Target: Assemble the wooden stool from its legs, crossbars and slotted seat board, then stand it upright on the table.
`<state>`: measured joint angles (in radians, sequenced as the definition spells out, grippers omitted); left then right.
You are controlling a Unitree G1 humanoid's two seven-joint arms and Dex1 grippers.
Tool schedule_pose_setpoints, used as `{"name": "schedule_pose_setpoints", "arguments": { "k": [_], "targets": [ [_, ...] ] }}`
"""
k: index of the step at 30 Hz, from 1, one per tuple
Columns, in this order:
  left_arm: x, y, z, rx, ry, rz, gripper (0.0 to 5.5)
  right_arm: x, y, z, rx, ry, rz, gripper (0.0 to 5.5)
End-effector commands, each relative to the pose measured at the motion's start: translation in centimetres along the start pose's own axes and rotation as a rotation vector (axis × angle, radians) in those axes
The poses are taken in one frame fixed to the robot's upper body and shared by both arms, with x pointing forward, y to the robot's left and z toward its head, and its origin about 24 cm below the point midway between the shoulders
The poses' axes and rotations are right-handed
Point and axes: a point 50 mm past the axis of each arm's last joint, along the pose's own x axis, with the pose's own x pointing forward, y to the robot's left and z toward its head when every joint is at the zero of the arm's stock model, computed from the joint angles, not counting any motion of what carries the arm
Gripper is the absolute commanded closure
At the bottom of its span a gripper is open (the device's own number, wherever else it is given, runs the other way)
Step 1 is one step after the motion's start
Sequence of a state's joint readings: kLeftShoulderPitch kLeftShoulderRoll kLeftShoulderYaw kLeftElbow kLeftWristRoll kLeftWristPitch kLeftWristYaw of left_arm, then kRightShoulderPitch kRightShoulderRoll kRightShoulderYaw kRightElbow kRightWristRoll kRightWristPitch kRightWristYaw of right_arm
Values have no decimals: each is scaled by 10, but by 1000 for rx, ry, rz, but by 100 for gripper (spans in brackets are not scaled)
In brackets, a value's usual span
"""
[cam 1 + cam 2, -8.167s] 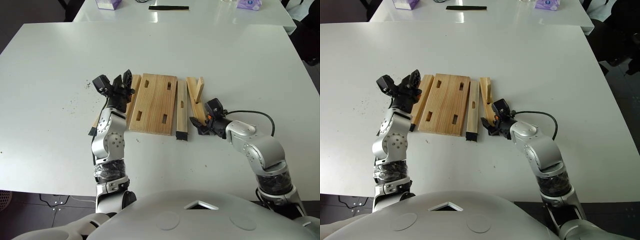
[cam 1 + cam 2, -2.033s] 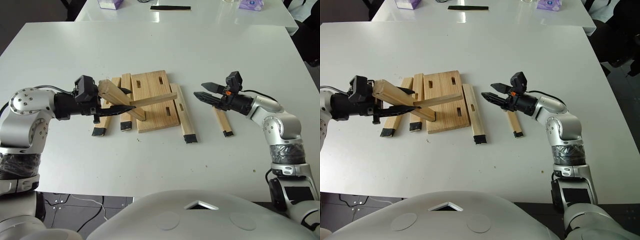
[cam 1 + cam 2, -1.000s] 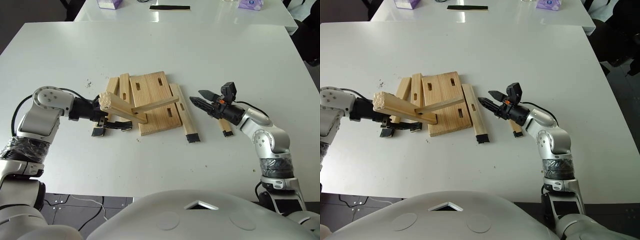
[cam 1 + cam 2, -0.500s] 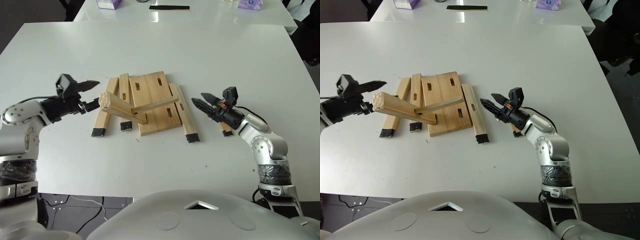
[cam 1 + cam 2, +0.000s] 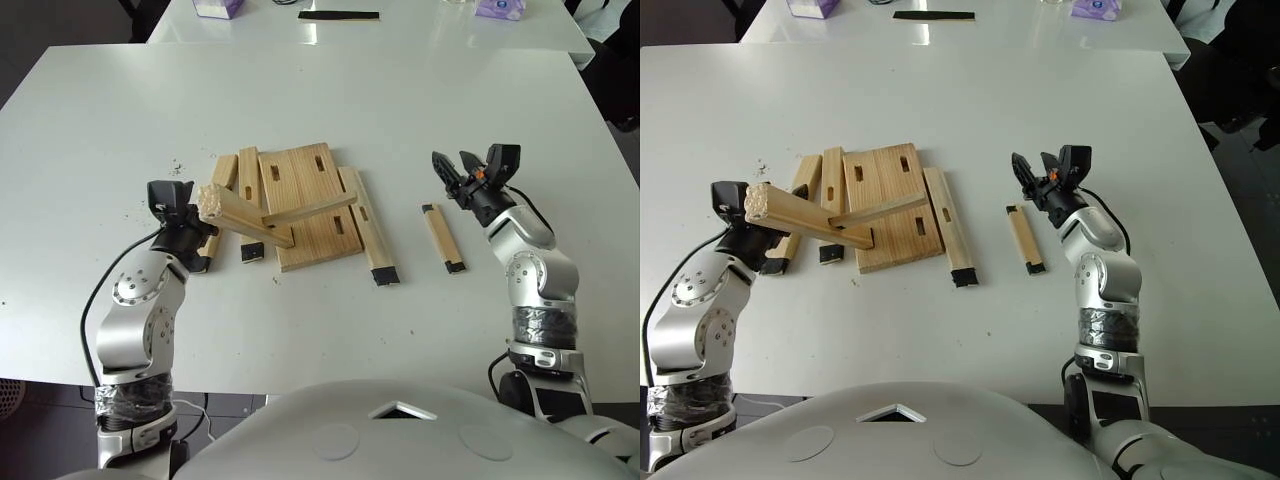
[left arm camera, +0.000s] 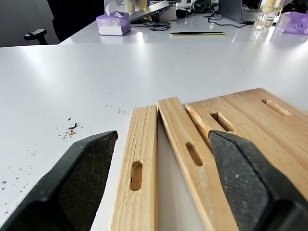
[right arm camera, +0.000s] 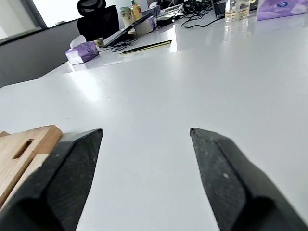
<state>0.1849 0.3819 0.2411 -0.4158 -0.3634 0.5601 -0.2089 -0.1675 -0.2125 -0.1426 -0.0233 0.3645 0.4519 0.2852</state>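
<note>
We see left jaws spread, empty, beside leg-and-crossbar piece (image 5: 238, 214) propped on seat board (image 5: 305, 175); right jaws spread, empty, over surface (image 5: 400, 100) near loose crossbar (image 5: 441, 238).

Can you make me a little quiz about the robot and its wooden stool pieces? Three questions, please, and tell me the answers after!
1. True or false: the right gripper is holding a piece of wood.
2. Where is the short wooden piece? A) lying alone on the table, between the seat board and the right gripper. B) standing upright. C) on top of the seat board.
3. Fill in the gap: the left gripper has its fingers ___ (open or shut).

Key: 1 false, it is open and empty; 2 A; 3 open.
</note>
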Motion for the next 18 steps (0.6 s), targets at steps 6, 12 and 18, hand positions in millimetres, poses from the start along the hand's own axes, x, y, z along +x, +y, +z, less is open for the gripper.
{"name": "schedule_pose_setpoints", "arguments": {
  "k": [6,12,18],
  "targets": [
    [-21,32,-35,30,258,-30,197,2,-10,-7,-56,-49,-145,215],
    [-23,30,-51,55,377,-99,197,-2,-10,-17,-26,-44,-192,215],
    [-21,32,-55,91,391,-96,239,-3,-12,-21,-2,-26,-210,215]
  ]
}}
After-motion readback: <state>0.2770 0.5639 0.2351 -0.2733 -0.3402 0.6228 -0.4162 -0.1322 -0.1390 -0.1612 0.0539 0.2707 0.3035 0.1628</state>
